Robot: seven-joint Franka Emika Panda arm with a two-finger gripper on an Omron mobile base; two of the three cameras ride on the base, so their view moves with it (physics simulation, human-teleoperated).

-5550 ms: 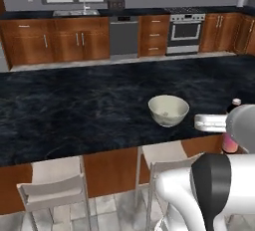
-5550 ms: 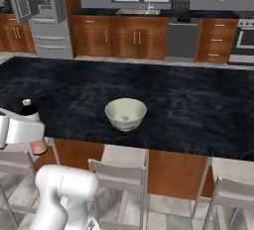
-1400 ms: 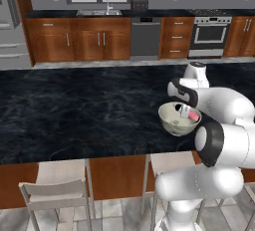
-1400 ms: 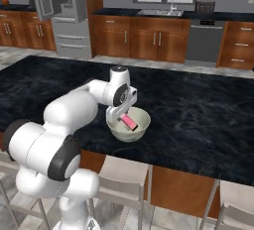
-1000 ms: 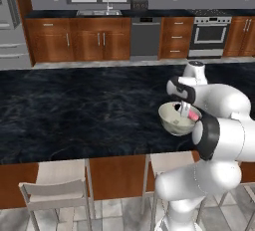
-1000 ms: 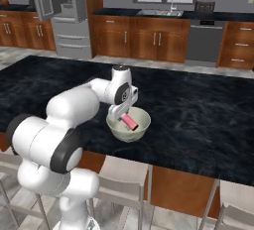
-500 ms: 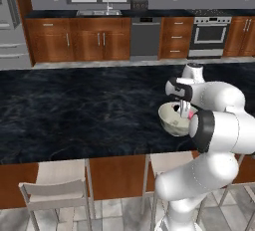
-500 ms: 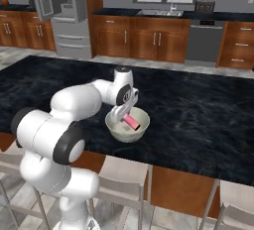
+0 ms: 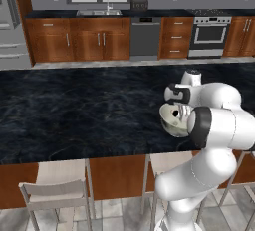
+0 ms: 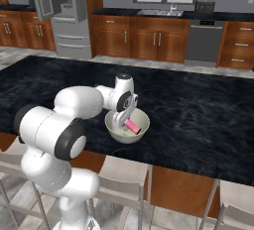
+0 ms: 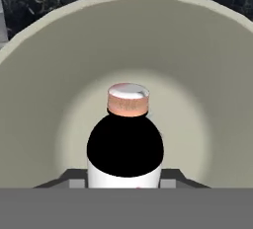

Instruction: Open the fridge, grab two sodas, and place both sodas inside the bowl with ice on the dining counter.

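Observation:
On the black marble dining counter [image 9: 74, 115] [image 10: 198, 120] stands the cream bowl [image 9: 168, 124] [image 10: 141, 117]. My gripper [image 9: 176, 115] [image 10: 122, 121] [image 11: 124, 181] reaches down into it, shut on a soda [image 10: 132, 126] [image 11: 125, 144]. In the hand view the bottle points cap first at the bowl's floor [image 11: 197, 99], its white part held tight between my fingertips [image 11: 74, 181]. The pink body lies slanted inside the bowl in the right base view. I cannot make out any ice. The grey fridge [image 10: 62, 6] [image 9: 4, 31] stands at the far left with a door swung open.
Stools [image 9: 57, 190] [image 10: 124, 184] line the near side of the counter, under its edge. Across the aisle run wooden wall cabinets with a sink [image 9: 106, 12], a dishwasher [image 10: 201, 38] and a stove [image 9: 210, 33].
Over the last second the hand has sunk a little deeper into the bowl with the soda, and the elbow has swung outward. The base had driven along the counter before that.

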